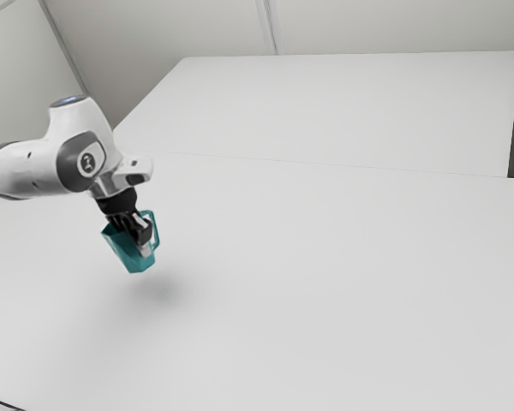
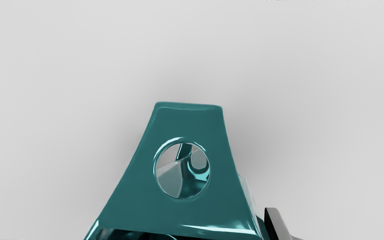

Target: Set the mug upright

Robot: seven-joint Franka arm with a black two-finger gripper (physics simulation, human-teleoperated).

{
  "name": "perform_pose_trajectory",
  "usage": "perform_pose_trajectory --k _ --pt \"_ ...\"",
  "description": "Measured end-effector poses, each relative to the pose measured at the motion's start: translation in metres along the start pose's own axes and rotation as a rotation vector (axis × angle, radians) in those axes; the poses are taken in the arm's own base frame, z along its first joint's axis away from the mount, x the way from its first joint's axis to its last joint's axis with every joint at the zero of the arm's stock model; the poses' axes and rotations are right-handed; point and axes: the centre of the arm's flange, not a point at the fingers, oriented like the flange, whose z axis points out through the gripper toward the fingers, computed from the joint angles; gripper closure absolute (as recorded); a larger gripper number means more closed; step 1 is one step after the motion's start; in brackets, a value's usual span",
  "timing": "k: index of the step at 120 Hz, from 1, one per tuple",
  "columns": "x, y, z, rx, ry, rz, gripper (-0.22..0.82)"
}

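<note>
Teal mug (image 1: pixel 130 255) in end effector's (image 1: pixel 144 241) grasp

Mug (image 1: pixel 127 250) in gripper (image 1: pixel 144 243), above tabletop (image 1: pixel 325 300), toward the exterior view's left, handle (image 1: pixel 157 231) toward the exterior view's right.

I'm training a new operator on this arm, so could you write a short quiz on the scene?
1. Multiple choice: what does the gripper hold?
A) a red bowl
B) a teal mug
C) a wooden spoon
2. True or false: the mug stands upright on the table.
3. Fill in the blank: the mug's handle is toward the exterior view's ____.

Key:
1. B
2. False; it hangs tilted above the table, over a soft shadow.
3. right
</note>
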Motion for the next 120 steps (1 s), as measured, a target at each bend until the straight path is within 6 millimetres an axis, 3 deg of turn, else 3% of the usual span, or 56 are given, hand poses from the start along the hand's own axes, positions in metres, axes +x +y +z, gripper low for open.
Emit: perform_pose_trajectory --k 29,108,120 --pt "0.004 0.019 0.024 0.041 0.002 -0.078 0.79" --pt "0.028 0.025 0.072 0.081 0.032 -0.249 0.79" --pt "0.03 0.026 0.072 0.078 0.043 -0.263 0.67"
